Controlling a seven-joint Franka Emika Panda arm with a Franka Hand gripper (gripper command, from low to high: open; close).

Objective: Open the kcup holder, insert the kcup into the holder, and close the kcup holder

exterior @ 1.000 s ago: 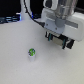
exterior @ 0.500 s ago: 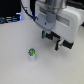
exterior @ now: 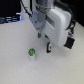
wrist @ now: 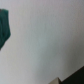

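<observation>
The kcup [exterior: 31, 52], a tiny pod with a green top and whitish sides, stands on the white table [exterior: 15, 65] in the exterior view. My gripper [exterior: 43, 42] hangs just above and to the exterior view's right of it. Its two fingers stand apart with nothing between them. The white arm body [exterior: 57, 22] fills the upper right. The kcup holder does not show clearly; the arm hides that side. The wrist view is blurred and shows mostly pale table surface [wrist: 45, 40], with no kcup in it.
Dark objects [exterior: 7, 20] line the table's far edge at the exterior view's left. A dark patch [exterior: 73, 34] shows behind the arm at the right. The wrist view has a dark teal shape [wrist: 4, 25] at one edge.
The arm and gripper have moved toward the exterior view's left, closer to the kcup. The kcup has not moved.
</observation>
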